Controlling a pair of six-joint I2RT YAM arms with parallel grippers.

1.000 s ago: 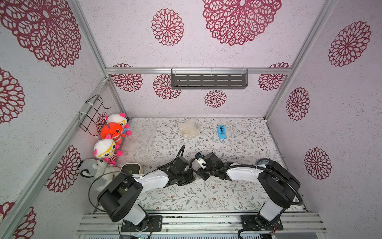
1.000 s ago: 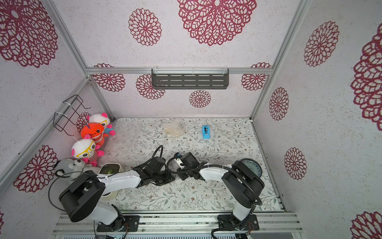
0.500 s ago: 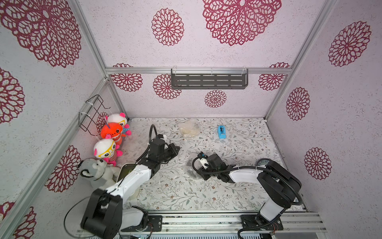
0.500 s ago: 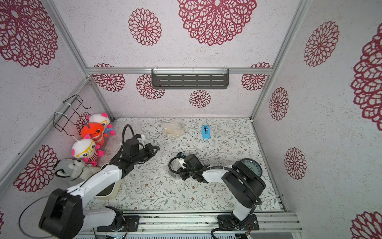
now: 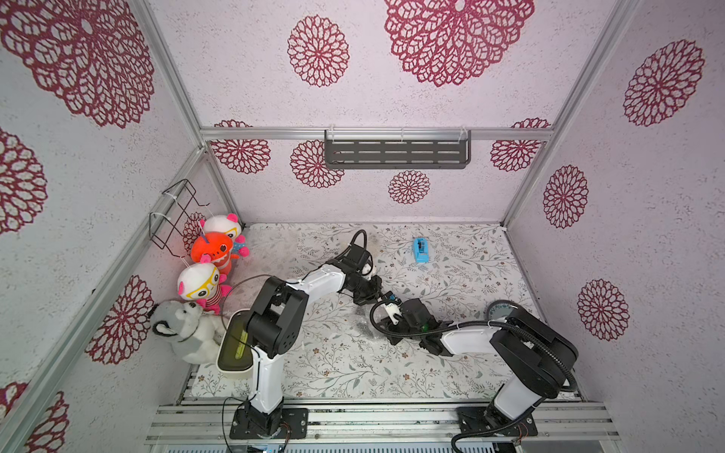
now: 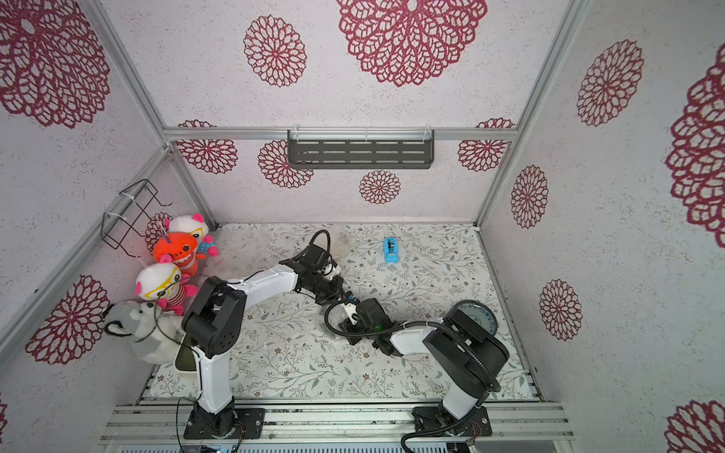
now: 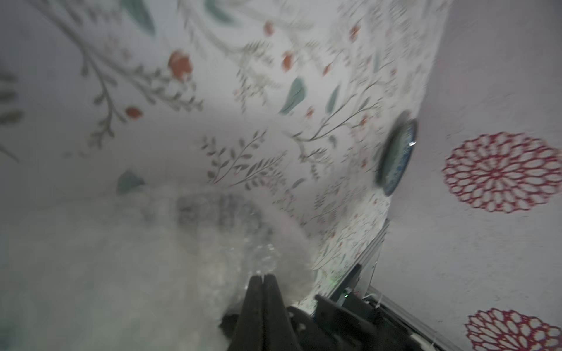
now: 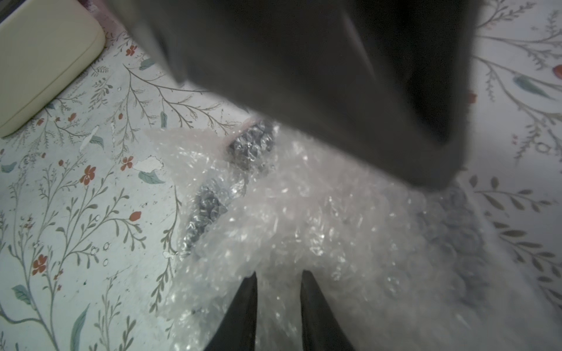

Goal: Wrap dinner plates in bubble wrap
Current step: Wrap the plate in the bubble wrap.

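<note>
Crinkled bubble wrap (image 8: 304, 212) bunched over a grey-blue plate (image 8: 209, 202) at the surface's (image 5: 314, 353) centre, left claw (image 7: 263, 278) pressed together at the wrap's 1 o'clock edge, right claw (image 8: 278, 273) narrowly spread over its 3 o'clock side, blue-patterned plate (image 6: 480, 312) at the surface's 3 o'clock edge.

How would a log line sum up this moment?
left gripper shut at bubble wrap | right gripper open over it | grey-blue plate under wrap | blue-patterned plate bare

My left arm (image 5: 321, 280) and right arm (image 5: 467, 339), white shells, boxy black joints, looping black cables (image 5: 371, 317), left claw (image 7: 263, 278), right claw (image 8: 278, 275), tapered black fingers (image 8: 240, 313).
</note>
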